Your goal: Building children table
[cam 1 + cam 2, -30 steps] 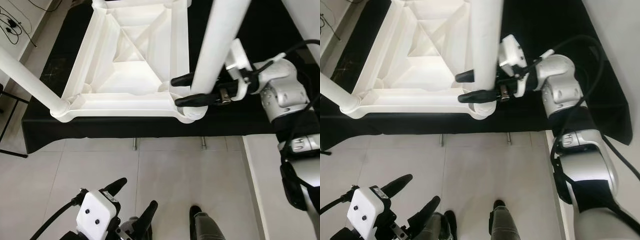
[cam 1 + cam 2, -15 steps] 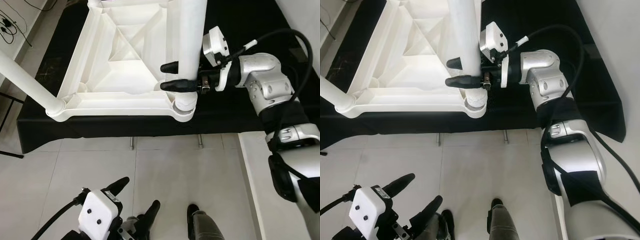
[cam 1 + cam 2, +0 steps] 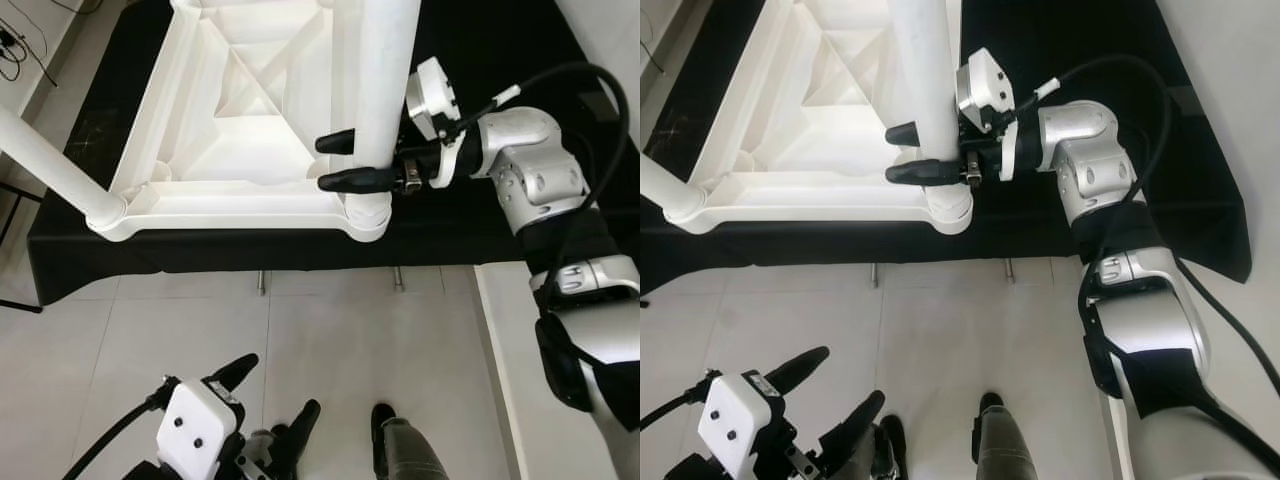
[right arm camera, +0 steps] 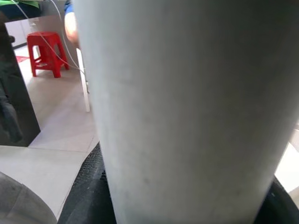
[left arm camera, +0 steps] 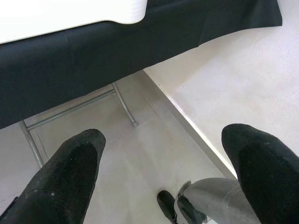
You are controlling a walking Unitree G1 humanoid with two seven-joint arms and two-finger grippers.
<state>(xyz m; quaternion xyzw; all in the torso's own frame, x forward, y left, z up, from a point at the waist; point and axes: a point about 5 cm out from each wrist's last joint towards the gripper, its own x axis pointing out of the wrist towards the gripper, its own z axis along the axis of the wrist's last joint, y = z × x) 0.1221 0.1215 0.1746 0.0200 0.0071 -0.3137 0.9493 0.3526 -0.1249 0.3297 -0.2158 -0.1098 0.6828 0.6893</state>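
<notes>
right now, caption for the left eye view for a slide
Right gripper clasps a white leg at the upturned table's corner.

One white plastic table top [image 3: 250,120] lies upside down, with two white round plastic legs [image 3: 385,90] standing in its near corner sockets, the second leg [image 3: 50,165] at the near left corner. Off to the side of the table top, one small red plastic stool [image 4: 46,51] stands on the floor. Two grippers count: the right gripper [image 3: 337,160] at the near right leg, the left gripper [image 3: 265,405] high over the tiles.

A black cloth [image 3: 480,40] covers the bench, pale floor tiles [image 3: 330,350] below, a red stool [image 4: 46,51] off to the side.
</notes>
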